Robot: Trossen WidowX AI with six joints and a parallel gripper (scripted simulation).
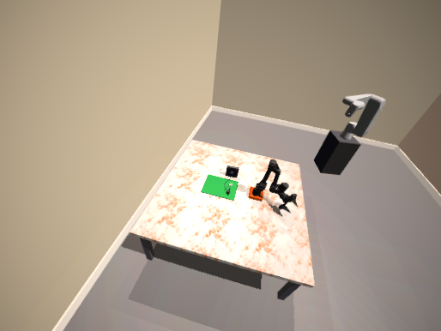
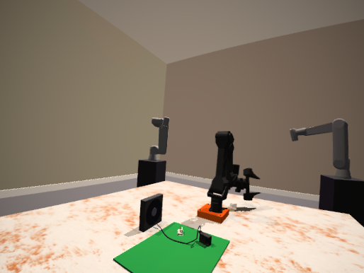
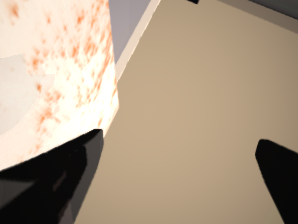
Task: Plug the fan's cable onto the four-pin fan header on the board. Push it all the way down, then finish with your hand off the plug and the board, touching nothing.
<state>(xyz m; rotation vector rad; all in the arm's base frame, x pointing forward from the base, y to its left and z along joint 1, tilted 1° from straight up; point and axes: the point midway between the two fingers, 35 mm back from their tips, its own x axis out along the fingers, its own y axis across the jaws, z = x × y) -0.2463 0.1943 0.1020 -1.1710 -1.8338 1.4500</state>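
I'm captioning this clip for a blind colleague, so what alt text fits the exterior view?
A black robot arm on an orange base holds its open, empty gripper away from a green board. A black plug lies on the board, its cable running to a fan standing on the speckled table.

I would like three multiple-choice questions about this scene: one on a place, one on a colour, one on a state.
1. Where does the plug lie?
A. on the green board
B. on the floor
C. between the fingers

2. What colour is the arm's base?
A. blue
B. orange
C. white

3. How is the gripper?
A. shut on the plug
B. shut on the fan
C. open, holding nothing

Answers:
1 A, it rests on the board beside the header.
2 B, an orange block under the arm.
3 C, the fingers stand wide apart.
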